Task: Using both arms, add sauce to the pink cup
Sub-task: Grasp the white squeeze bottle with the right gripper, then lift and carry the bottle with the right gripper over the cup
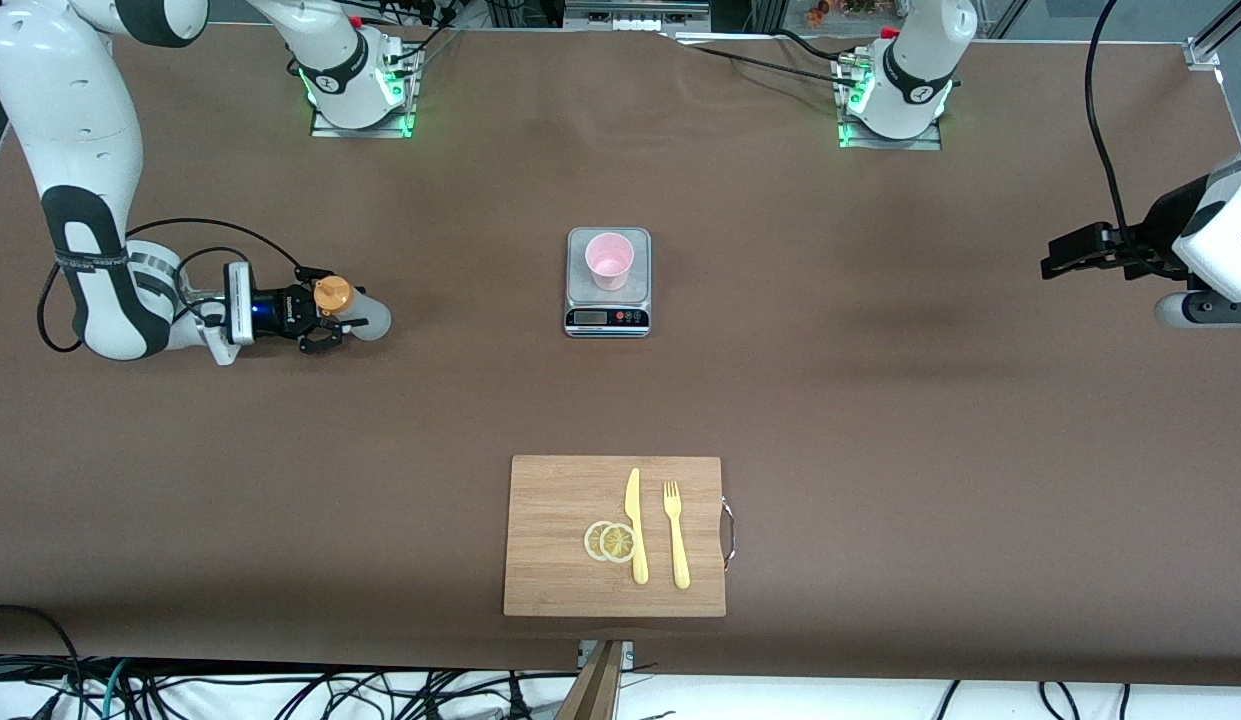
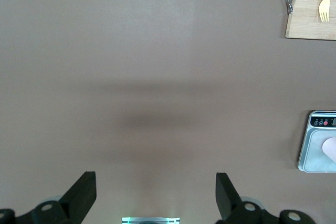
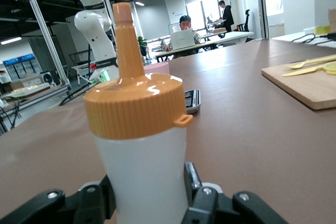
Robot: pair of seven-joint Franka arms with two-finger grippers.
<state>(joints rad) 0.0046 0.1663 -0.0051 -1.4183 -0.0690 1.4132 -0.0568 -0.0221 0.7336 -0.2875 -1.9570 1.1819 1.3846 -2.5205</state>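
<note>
Orange-capped sauce [image 1: 355,308] upright, nozzle up, clamped in right gripper [image 1: 325,320]; left gripper [image 2: 152,198] apart, waiting.

R hand [image 1: 325,318] low at right arm's table end, fingers closed; L hand [image 2: 152,195] raised, fingers apart, waiting.

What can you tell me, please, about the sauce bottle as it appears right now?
The sauce bottle is a small translucent whitish squeeze bottle with a ribbed orange cap and tapered nozzle. It stands upright on the brown table toward the right arm's end, with the right gripper around its body, jaws against both sides.
</note>
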